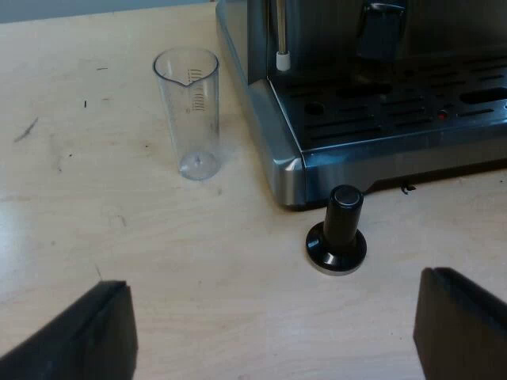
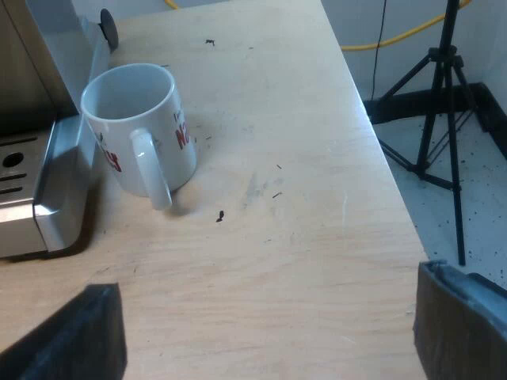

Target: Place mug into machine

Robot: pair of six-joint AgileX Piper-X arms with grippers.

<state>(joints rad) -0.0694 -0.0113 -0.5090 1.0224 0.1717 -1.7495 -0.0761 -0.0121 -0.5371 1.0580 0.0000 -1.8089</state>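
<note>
Right wrist view, mug: the mug [image 2: 135, 127] stands upright on the table [image 2: 301, 237], mouth up, long axis vertical.
Mug handle: turned toward the jaws of the right gripper [image 2: 273, 328].
Mug to machine: just beside the corner of the drip tray of the espresso machine [image 2: 43, 198], outside it; contact cannot be confirmed.
Mug to jaws: ahead of the right gripper and off its centre line, toward the finger nearer the machine; well apart.
Right jaws: spread wide, holding nothing.
Left jaws: the left gripper [image 1: 273, 328] is likewise spread wide and empty, facing the machine's front corner.
Ahead of left jaws: a tamper [image 1: 337, 233] with a black knob, near, just off that corner; a measuring glass [image 1: 190, 111] farther on, upright, empty.
Nearer arm: judged the right.
Coming move: judged an advance forward and across toward the machine, to bring the right jaws around the mug; placing not yet begun.
Beyond table edge: a tripod [image 2: 444, 119] on the floor.
</note>
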